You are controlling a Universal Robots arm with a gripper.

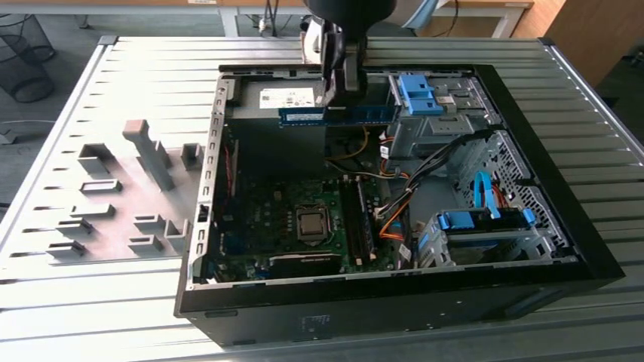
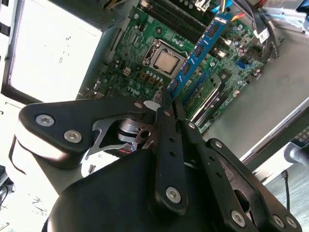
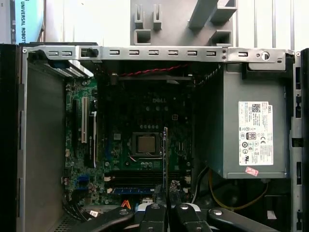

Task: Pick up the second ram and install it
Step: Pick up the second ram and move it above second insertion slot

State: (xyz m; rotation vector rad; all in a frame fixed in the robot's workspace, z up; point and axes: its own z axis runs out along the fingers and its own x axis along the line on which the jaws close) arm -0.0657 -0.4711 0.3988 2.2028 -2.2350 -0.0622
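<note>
Second ram (image 1: 337, 115) pinched between closed fingers of hand (image 1: 338, 102); held level over open case (image 1: 201, 226), well above motherboard (image 1: 271, 211). Lies crosswise to dark memory slots (image 3: 145, 175). Judged mid-carry. Needs a firm grip, no tilt, long edge aligned with empty slot, notch matched.
</note>
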